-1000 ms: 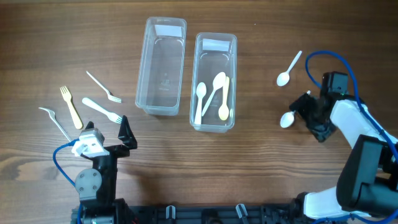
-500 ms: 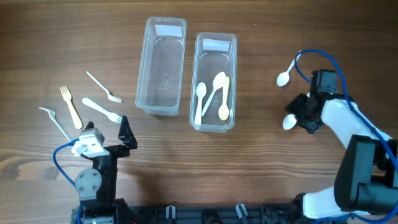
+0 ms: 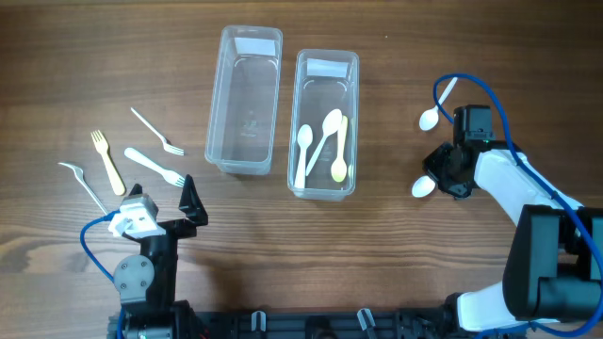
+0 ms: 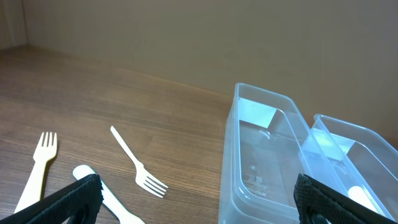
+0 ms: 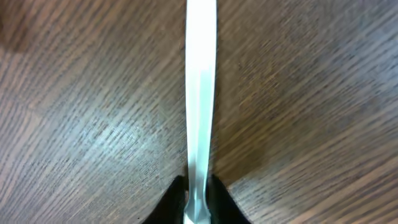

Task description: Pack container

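The wooden table (image 3: 85,56) carries all items. Two clear rectangular containers stand side by side toward the middle of the far edge, long walls next to each other. The left container (image 3: 249,99) sits slightly nearer the far edge. The right container (image 3: 326,122) holds three spoons (image 3: 318,146), which lie lengthwise in its near half. The right arm (image 3: 513,184) reaches in from the near right corner. The left arm (image 3: 141,259) stands at the near edge, toward the near left corner. The left fingers (image 3: 191,202) are spread wide and grip nothing; in the left wrist view both tips frame the forks and the containers. The right fingers (image 3: 441,172) are closed on the handle of a white spoon (image 3: 422,187), which sits between the right container and the right edge. In the right wrist view the handle (image 5: 200,93) runs straight out from between the clamped tips over the wood grain. Whether the bowl of this spoon touches the table cannot be determined. A second white spoon (image 3: 430,117) lies on the table on the far side of the held one, with a blue cable (image 3: 471,83) crossing its handle. Four forks lie loose near the left edge, apart from the containers: a thin white fork (image 3: 155,132), a cream fork (image 3: 106,160), a broad white fork (image 3: 155,168) and a clear fork (image 3: 83,184).
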Action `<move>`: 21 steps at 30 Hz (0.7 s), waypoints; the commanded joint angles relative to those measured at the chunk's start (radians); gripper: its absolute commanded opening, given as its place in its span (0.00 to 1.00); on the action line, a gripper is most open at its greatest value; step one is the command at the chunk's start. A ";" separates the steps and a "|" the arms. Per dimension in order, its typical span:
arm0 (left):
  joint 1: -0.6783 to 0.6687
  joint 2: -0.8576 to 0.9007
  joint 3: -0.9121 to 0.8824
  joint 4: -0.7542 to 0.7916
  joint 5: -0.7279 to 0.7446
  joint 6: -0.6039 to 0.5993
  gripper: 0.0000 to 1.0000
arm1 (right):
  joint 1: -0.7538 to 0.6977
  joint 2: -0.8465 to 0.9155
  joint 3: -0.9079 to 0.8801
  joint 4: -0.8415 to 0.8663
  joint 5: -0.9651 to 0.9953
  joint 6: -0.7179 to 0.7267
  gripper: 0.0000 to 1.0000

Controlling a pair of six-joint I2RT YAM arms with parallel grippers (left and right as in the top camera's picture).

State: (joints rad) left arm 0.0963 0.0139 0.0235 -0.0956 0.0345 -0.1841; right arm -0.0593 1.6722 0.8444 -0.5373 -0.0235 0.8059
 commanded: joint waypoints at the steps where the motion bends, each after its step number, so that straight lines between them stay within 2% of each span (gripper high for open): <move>1: -0.003 -0.007 -0.008 0.002 0.001 0.019 1.00 | 0.009 0.041 -0.032 -0.014 -0.030 -0.027 0.04; 8: -0.003 -0.007 -0.008 0.002 0.001 0.019 1.00 | 0.009 -0.009 0.012 -0.081 -0.030 -0.120 0.04; 13: -0.003 -0.007 -0.008 0.002 0.001 0.020 1.00 | 0.010 -0.198 0.042 -0.130 -0.039 -0.187 0.04; 15: -0.003 -0.007 -0.008 0.002 0.001 0.019 1.00 | 0.011 -0.286 0.042 -0.128 -0.081 -0.237 0.04; 18: -0.003 -0.007 -0.008 0.002 0.001 0.020 1.00 | 0.035 -0.425 0.042 -0.082 -0.299 -0.438 0.04; 21: -0.003 -0.007 -0.008 0.002 0.001 0.019 1.00 | 0.093 -0.510 0.042 -0.055 -0.401 -0.486 0.04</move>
State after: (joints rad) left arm 0.0963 0.0139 0.0235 -0.0956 0.0345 -0.1841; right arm -0.0181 1.2316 0.8631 -0.6079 -0.2474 0.4473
